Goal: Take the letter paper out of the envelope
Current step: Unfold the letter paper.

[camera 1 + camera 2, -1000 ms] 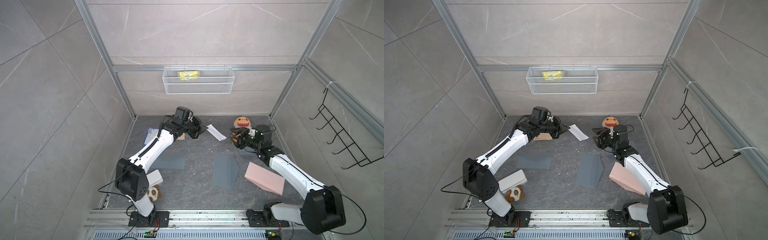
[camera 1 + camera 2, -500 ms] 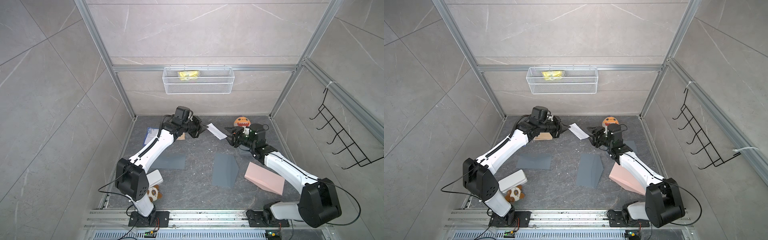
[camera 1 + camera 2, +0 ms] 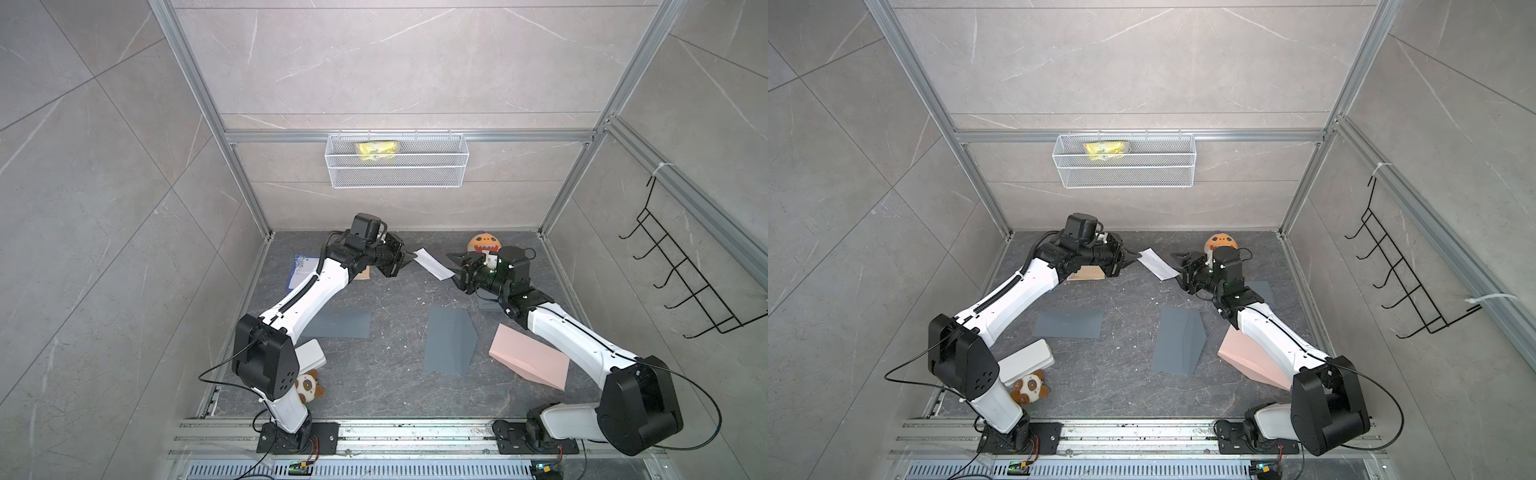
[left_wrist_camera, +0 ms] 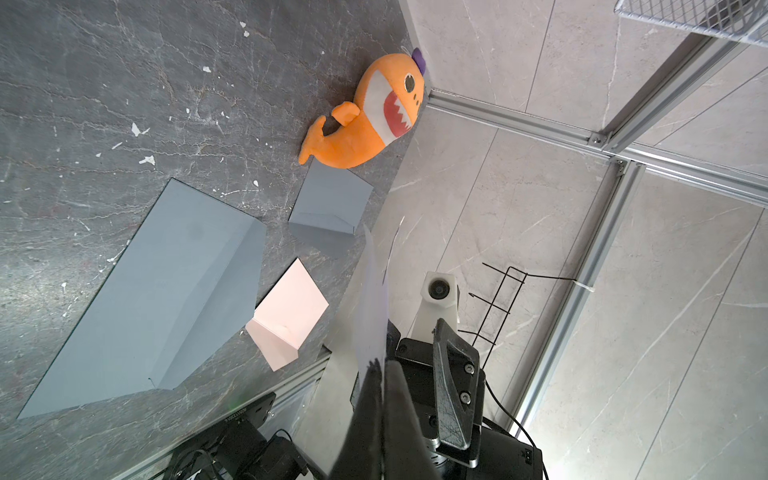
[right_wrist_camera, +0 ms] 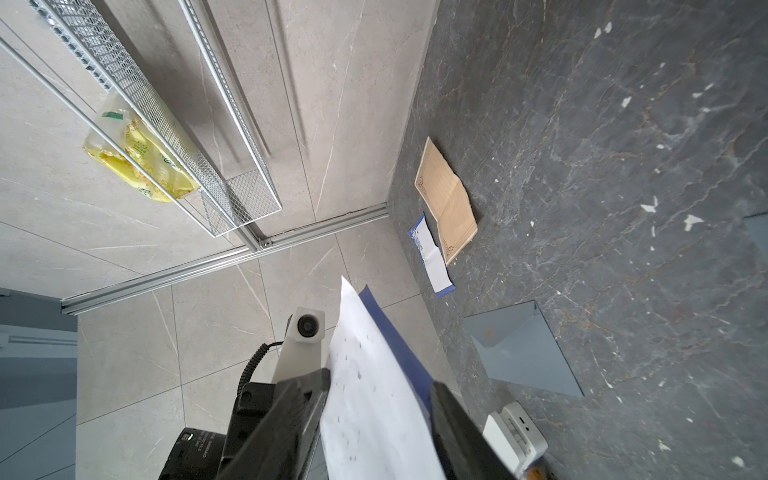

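Your left tool [image 3: 410, 262] clamped on the white paper [image 3: 432, 266], held above the table [image 3: 395, 291], right tool [image 3: 456, 266] with jaws apart around its other end.

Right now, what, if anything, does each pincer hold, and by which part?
The left pincer is shut on one end of the white paper. The right pincer has its jaws open around the opposite end, not yet gripping.

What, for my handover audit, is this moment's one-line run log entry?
left claw: shut on white paper sheet, held aloft | right claw: open, jaws straddling its other end | letter or envelope: cannot tell
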`<state>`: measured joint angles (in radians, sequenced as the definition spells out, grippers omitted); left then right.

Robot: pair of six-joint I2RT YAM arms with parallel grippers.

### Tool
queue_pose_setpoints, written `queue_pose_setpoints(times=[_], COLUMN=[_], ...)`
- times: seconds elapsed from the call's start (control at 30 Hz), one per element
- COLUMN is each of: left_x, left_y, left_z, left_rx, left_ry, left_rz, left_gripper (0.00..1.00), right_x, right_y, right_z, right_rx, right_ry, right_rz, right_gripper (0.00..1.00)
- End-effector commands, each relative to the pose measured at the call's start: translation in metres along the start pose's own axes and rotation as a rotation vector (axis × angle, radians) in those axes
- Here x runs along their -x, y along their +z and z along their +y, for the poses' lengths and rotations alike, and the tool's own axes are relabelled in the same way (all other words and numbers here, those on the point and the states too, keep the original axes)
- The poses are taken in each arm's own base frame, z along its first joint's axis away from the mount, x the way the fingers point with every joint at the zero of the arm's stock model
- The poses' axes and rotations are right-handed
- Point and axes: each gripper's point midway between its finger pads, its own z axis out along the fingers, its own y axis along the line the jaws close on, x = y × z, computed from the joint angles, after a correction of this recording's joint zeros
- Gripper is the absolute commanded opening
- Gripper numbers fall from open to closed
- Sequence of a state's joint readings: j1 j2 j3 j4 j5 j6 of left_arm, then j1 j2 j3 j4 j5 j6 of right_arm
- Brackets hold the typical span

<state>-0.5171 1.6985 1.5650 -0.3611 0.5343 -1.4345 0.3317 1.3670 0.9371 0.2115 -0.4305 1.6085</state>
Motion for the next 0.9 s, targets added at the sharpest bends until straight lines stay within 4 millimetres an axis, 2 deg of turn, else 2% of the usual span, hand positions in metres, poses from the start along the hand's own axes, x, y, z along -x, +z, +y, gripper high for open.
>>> queue_pose_setpoints(times=[0.0, 0.23, 0.87], left_x=[-0.006, -0.005, -0.006], left_y=[-0.002, 0.000, 0.004], left_z=[-0.018, -0.015, -0.014], left_rx=[-0.045, -0.041, -0.043], left_ry=[0.036, 0.033, 0.044], left_rz=[0.029, 0.027, 0.026], left_gripper=[0.00, 0.00, 0.00], right_x=[-0.005, -0.009, -0.038], right_y=[0.001, 0.001, 0.008], right_z=[0.018, 0.029, 0.039], right_rx=[0.052, 0.087, 0.087], right_ry=[0.012, 0.029, 0.043], right_rz=[0.008, 0.014, 0.071], right_gripper=[0.50, 0.49, 0.42])
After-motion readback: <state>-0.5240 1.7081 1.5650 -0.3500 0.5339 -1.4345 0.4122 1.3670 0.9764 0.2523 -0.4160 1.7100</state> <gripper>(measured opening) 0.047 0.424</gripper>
